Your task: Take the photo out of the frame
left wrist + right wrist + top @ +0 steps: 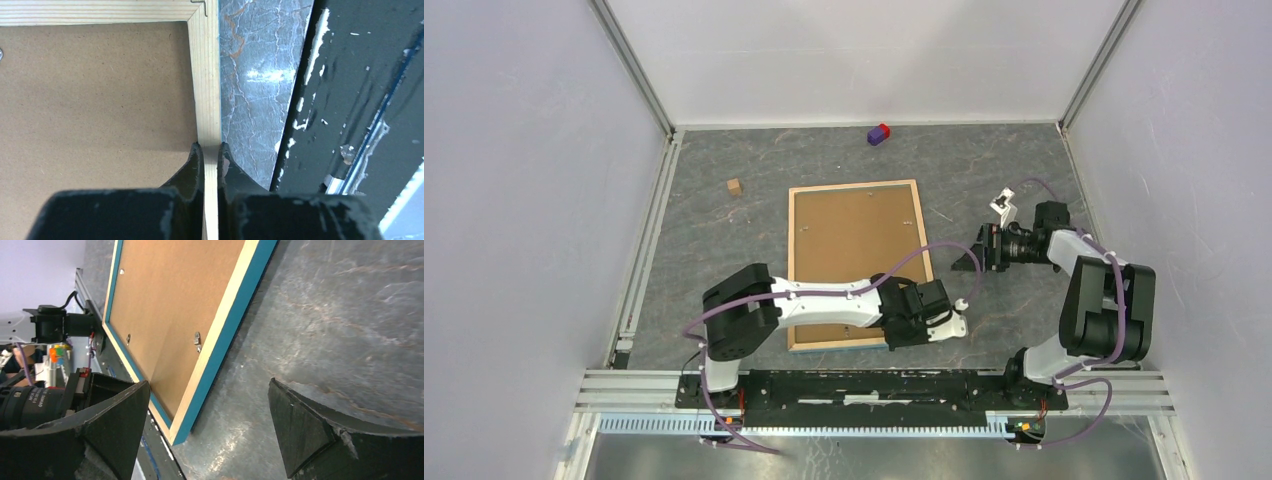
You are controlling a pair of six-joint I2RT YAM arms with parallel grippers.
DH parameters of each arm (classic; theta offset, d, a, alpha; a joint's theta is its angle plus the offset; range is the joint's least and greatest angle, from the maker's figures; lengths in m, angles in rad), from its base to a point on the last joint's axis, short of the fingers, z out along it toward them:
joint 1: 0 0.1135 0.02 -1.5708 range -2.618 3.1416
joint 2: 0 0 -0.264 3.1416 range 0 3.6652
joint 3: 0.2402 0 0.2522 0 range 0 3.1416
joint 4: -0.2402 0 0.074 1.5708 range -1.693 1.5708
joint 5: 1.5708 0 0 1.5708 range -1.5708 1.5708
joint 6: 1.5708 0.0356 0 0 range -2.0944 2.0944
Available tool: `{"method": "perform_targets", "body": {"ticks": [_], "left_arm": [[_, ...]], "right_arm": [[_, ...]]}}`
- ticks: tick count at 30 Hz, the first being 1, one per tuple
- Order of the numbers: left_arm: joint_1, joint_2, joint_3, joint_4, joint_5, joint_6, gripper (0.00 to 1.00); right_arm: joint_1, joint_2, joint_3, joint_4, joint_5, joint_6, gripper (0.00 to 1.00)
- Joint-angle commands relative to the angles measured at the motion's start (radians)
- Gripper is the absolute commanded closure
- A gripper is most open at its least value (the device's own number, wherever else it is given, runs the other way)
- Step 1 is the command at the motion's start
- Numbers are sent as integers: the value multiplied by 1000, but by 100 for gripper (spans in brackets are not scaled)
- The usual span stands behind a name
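The frame (pixel 854 235) lies face down on the grey table, brown fibreboard back up, light wood rim around it. The photo is hidden under the back. My left gripper (pixel 892 335) is shut on the frame's near rim close to its right corner; in the left wrist view (pixel 211 147) the fingers pinch the wood rim (pixel 205 80). My right gripper (pixel 969 258) is open and empty, just right of the frame. In the right wrist view (pixel 207 385) the frame's blue edge (pixel 235 305) and a small metal tab (pixel 197 340) show ahead.
A purple and red block (pixel 879 134) sits at the far middle, and a small wooden cube (pixel 734 186) is left of the frame. The black base rail (pixel 874 385) runs along the near edge. White walls close in three sides.
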Motion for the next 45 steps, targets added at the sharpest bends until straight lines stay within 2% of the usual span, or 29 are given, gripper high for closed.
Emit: {"method": "perform_targets", "body": {"ticks": [1, 6, 12, 19, 23, 29, 32, 35, 38, 40, 42, 45], "left_arm": [[21, -135, 0, 10, 57, 6, 98], [45, -220, -57, 53, 100, 0, 98], [46, -275, -96, 74, 165, -10, 98], [47, -293, -89, 64, 201, -4, 98], [48, -304, -89, 64, 203, -4, 98], [49, -314, -76, 60, 222, -11, 98], [49, -314, -66, 60, 225, -12, 98], [51, -317, -61, 59, 221, -7, 98], [53, -315, -58, 61, 213, -4, 98], [58, -313, -58, 67, 211, -12, 98], [69, -315, -60, 76, 223, -30, 98], [88, -317, -57, 84, 259, -54, 97]], "right_arm": [[28, 0, -28, 28, -71, 49, 7], [77, 2, -82, 160, -91, 158, 7], [145, 95, -77, 236, -129, 243, 8], [213, 143, -79, 476, -126, 527, 10], [280, 161, -99, 640, -104, 677, 14], [333, 237, -100, 755, -93, 754, 25], [343, 268, -117, 870, -102, 854, 30], [355, 288, -187, 1138, -125, 1050, 34], [368, 326, -269, 1566, -141, 1363, 44], [372, 346, -290, 1731, -141, 1494, 52], [377, 339, -284, 1701, -140, 1471, 64], [382, 304, -272, 1494, -123, 1325, 78]]}}
